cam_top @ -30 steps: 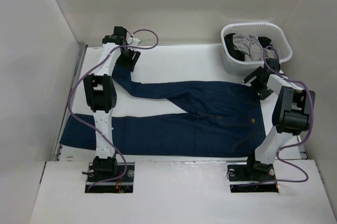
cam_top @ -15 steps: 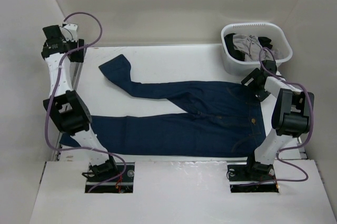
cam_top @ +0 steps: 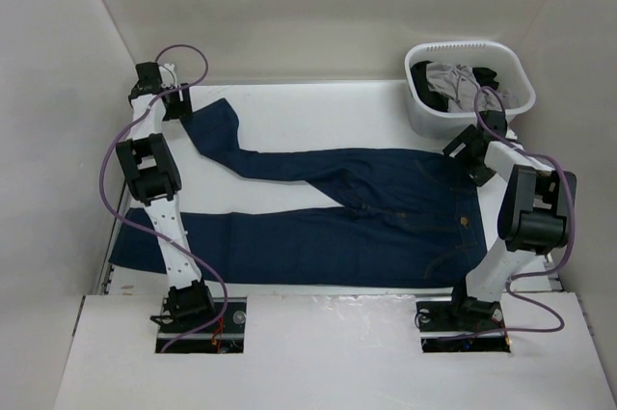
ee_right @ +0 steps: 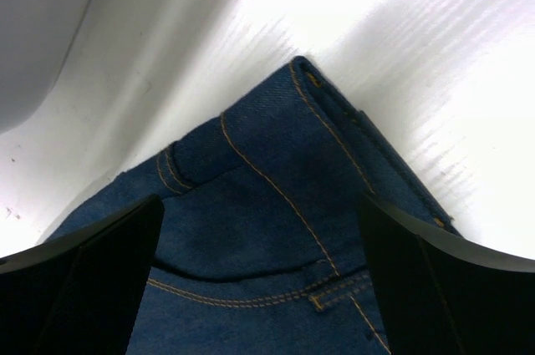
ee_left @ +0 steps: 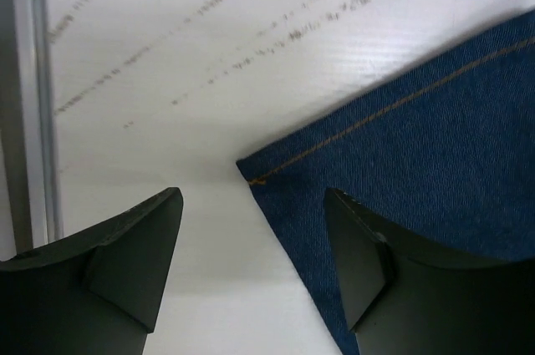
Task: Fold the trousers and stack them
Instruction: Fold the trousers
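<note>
The dark navy jeans [cam_top: 366, 212] lie flat across the table, waist to the right, legs to the left; the far leg bends up toward the back left. My left gripper [cam_top: 176, 104] is open just above the hem corner of that far leg [ee_left: 255, 178], one finger over bare table, the other over denim. My right gripper [cam_top: 465, 152] is open over the far waistband corner [ee_right: 305, 75], with orange-tan stitching between its fingers. Neither gripper holds cloth.
A white laundry basket [cam_top: 420, 106] with grey and black garments stands at the back right, close behind the right gripper. White walls enclose the table on the left, back and right. The near leg's hem [cam_top: 120, 246] reaches the table's left edge.
My left arm swung from the far leg out to the far left wall, then came back right to the leg's hem. The right gripper has barely moved.
</note>
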You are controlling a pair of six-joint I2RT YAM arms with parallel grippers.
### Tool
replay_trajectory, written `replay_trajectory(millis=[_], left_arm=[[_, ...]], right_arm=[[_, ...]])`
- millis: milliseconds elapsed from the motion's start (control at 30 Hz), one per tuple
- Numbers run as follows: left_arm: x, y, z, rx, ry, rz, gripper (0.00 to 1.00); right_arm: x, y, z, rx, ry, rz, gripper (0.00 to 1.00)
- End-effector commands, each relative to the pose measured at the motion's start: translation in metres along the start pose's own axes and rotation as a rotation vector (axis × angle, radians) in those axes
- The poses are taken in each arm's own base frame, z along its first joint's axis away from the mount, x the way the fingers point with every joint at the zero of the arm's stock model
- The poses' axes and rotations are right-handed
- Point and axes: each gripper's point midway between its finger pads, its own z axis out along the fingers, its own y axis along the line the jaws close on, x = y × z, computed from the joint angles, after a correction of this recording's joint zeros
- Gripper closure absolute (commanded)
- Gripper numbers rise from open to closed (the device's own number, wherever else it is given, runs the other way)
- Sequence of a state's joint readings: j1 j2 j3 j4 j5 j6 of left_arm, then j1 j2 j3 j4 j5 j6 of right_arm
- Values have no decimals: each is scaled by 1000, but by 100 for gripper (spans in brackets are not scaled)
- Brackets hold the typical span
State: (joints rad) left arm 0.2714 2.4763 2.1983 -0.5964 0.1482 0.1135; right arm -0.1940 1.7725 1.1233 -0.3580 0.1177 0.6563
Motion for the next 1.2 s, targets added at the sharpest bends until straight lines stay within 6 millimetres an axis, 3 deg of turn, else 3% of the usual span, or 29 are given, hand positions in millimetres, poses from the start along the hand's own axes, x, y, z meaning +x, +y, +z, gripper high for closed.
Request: replay_trajectory(millis=[0,133,300,400,433,533,600,733,867,1000,1067,1167], left_arm=[[-27,9,-2,-38,-87,-77,31],[-7,-4,9,32,-19,-80,33],[42,-24,9,106,158,-106,38],[47,-27,19,116,164,-107,42],[46,-29,21,121,161,-109,48],[44,-41,21,159,158,-86,84],[42,-40,13,152,156,-65,97],[28,-13,-25,83,116,-69,100],[16,6,-83,53,57,-90,100],[21,11,-139,36,29,-98,100],[32,19,-157,10,32,-100,100],[47,44,-177,-53,37,-115,100]], right_arm=[[-14,2,-17,-4,-71,-22,0],[-15,-3,-23,3,-84,-13,0],[-27,-5,-32,5,-119,4,0],[-33,-4,-30,12,-120,1,0],[-33,-4,-28,19,-112,1,0],[-29,-6,-15,52,-55,-4,0],[-24,-9,-5,86,-16,-1,0],[-24,-11,3,124,-6,40,0],[-20,-12,4,141,14,29,0],[18,-10,11,155,84,45,0],[43,-4,19,128,141,85,12],[55,11,18,77,142,109,36]])
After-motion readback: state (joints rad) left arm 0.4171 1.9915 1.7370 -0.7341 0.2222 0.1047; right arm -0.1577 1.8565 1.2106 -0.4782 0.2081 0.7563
